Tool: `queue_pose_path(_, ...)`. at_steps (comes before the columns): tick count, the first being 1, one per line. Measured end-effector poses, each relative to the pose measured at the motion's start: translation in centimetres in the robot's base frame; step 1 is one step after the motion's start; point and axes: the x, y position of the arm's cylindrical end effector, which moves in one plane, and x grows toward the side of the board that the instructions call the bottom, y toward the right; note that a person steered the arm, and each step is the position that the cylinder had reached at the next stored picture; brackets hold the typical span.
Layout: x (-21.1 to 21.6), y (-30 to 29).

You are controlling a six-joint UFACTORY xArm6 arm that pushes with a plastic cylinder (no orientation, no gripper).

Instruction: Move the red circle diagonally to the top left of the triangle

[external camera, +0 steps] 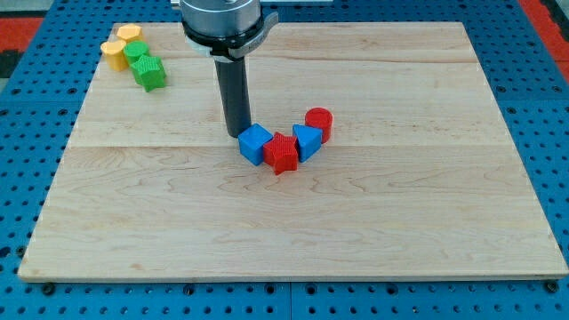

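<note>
Nearest the view's bottom, a red star-like block [283,153] sits between a blue cube [255,144] and the blue triangle [307,141]; the red circle [318,124] touches the triangle's upper right. It looks light, rigid, easily slid; push its right side. No hand here: my tip [236,133] holds nothing, beside the cube on the surface [400,213].

Arm housing [224,22] cut off by view's top edge. Yellow blocks' [122,44] shapes are a hexagon and a heart.

Bright, even light falls from overhead on the pale wooden table [293,222]. Shadows are short and soft beneath each block. The picture is sharp throughout, with no glare or edge warping.
</note>
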Motion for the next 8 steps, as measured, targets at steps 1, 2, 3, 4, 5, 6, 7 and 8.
queue_pose_path(1,0.0,0.0)
queue_pose_path(2,-0.1,0.0)
queue_pose_path(3,-0.1,0.0)
queue_pose_path(4,-0.1,0.0)
queue_pose_path(5,0.1,-1.1)
queue_pose_path(6,-1.5,-6.0)
queue_pose_path(7,2.5,-9.1)
queue_pose_path(8,7.4,-2.8)
